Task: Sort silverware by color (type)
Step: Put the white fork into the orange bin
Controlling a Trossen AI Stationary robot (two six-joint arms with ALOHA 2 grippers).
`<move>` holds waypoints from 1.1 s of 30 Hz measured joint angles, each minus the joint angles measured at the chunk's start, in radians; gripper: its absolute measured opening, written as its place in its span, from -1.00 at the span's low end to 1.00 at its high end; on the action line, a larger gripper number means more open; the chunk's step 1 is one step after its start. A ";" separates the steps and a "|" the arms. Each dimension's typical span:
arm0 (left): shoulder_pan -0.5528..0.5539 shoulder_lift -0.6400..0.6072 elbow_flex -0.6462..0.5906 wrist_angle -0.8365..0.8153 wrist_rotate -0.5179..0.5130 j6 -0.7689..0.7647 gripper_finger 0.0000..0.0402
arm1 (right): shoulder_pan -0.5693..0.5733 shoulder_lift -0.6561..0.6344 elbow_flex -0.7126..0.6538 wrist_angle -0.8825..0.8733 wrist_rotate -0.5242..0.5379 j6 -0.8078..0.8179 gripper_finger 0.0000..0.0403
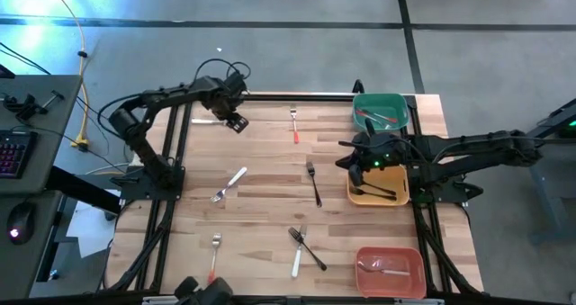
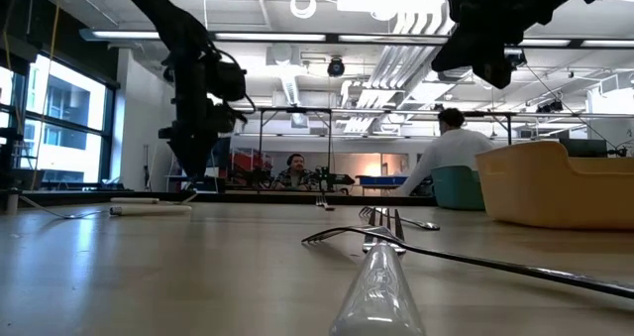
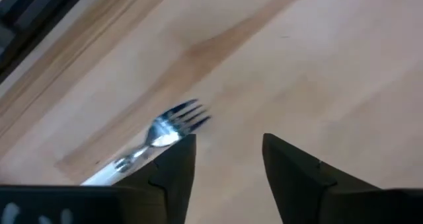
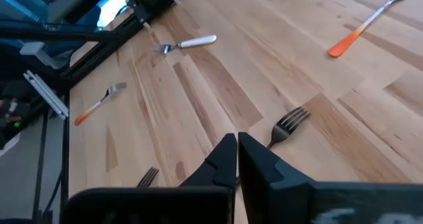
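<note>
Silverware lies scattered on the wooden table. A white-handled fork [image 1: 209, 121] lies near the far left; its metal head [image 3: 178, 121] shows just beside one finger of my open left gripper [image 3: 228, 141], which hovers over the fork's head end [image 1: 236, 121]. My right gripper [image 1: 354, 158] is shut and empty [image 4: 236, 148], raised beside the yellow bin. A black fork [image 1: 312, 182] lies below it, its head [image 4: 289, 126] in the right wrist view. A red-handled fork [image 1: 294, 125] lies far centre.
The green bin [image 1: 396, 101] holds red-handled pieces, the yellow bin [image 1: 356, 197] black forks, the pink bin [image 1: 364, 254] a white-handled piece. Also on the table: a white-handled utensil [image 1: 229, 183], a red-handled fork [image 1: 215, 255], crossed black and white pieces [image 1: 304, 247]. People sit beyond the table [image 2: 451, 153].
</note>
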 joint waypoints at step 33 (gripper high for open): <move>0.010 0.139 -0.001 0.083 -0.175 -0.139 -0.24 | 0.000 0.000 0.000 0.033 0.072 0.017 -1.00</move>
